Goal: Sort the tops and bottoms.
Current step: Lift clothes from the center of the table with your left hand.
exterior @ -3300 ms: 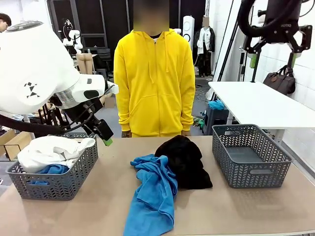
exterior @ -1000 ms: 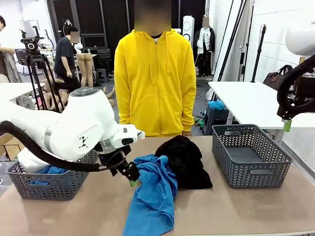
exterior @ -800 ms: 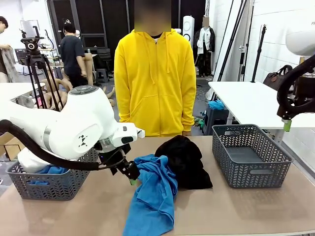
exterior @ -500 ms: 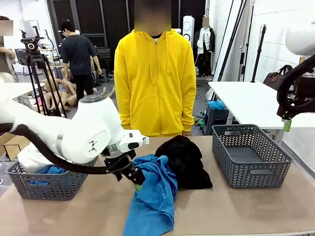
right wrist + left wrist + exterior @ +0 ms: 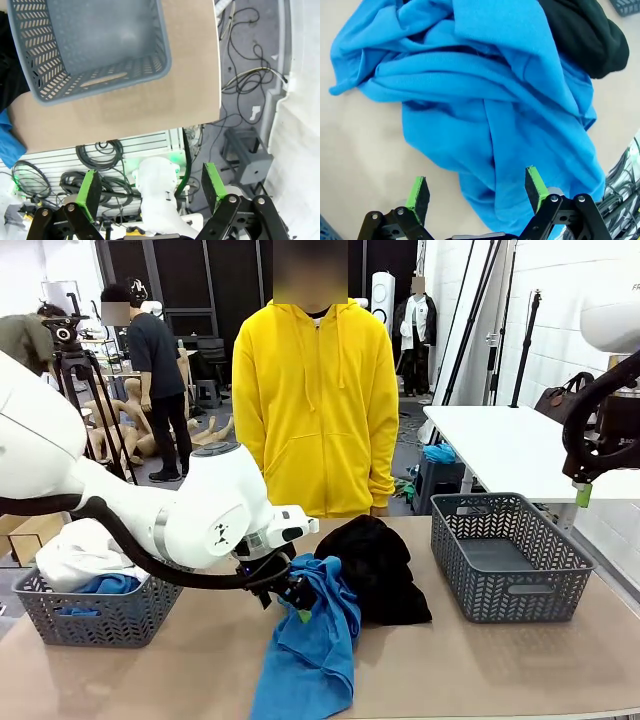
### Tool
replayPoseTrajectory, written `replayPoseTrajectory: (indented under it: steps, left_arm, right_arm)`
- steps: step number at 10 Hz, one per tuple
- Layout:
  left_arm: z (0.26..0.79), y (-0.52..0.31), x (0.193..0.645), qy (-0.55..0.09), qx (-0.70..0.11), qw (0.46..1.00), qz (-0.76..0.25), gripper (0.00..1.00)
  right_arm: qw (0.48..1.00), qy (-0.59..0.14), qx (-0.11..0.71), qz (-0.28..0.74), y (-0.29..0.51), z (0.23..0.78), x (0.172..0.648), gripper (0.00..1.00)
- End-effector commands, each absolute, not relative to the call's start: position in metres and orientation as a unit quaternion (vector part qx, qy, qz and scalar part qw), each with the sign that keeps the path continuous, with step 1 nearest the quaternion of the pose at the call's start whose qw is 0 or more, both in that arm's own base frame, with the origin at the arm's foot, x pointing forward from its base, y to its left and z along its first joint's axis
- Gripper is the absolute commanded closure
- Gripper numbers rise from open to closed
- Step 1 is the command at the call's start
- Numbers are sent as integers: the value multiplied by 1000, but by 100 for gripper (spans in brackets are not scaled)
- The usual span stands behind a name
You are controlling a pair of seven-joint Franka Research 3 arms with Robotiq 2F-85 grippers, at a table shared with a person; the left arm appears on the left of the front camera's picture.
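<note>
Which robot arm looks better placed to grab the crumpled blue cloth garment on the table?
The left. The left gripper hangs open right above the blue cloth garment, ready to close on it. The right gripper is raised high, off beyond the grey plastic basket.

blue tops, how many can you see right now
2. One blue top lies on the table beside the black garment, under the open left gripper; a second blue top sits in the left basket beneath the white shirt. More may be hidden there.
</note>
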State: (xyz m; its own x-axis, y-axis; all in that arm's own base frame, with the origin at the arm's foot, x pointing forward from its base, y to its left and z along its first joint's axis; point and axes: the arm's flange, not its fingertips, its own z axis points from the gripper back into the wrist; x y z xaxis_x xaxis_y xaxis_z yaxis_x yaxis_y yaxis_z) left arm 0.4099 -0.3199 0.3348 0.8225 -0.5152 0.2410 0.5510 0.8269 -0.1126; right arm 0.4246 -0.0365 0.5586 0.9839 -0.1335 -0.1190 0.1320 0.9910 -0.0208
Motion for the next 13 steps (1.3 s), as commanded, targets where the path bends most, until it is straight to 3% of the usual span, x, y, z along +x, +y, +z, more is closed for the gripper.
replayPoseTrajectory:
  steps: [1, 3, 4, 5, 9, 13]
  left_arm:
    - [325, -327, 415, -116, -94, 950, -275, 0]
    - [315, -328, 415, -99, -120, 935, -319, 0]
    - [311, -327, 414, -100, -119, 933, -325, 5]
    - [308, -327, 414, -101, -122, 932, -326, 17]
    - [314, -325, 408, -106, -126, 934, -317, 96]
    - [322, -321, 405, -110, -133, 935, -309, 100]
  right_arm:
    - [996, 60, 1, -71, -35, 559, 426, 0]
    - [996, 60, 1, -71, -35, 559, 426, 0]
    - [996, 60, 1, -71, -35, 559, 426, 0]
    - [996, 60, 1, -71, -35, 559, 426, 0]
    - [996, 60, 1, -71, -35, 559, 426, 0]
    - [996, 60, 1, -71, -35, 559, 426, 0]
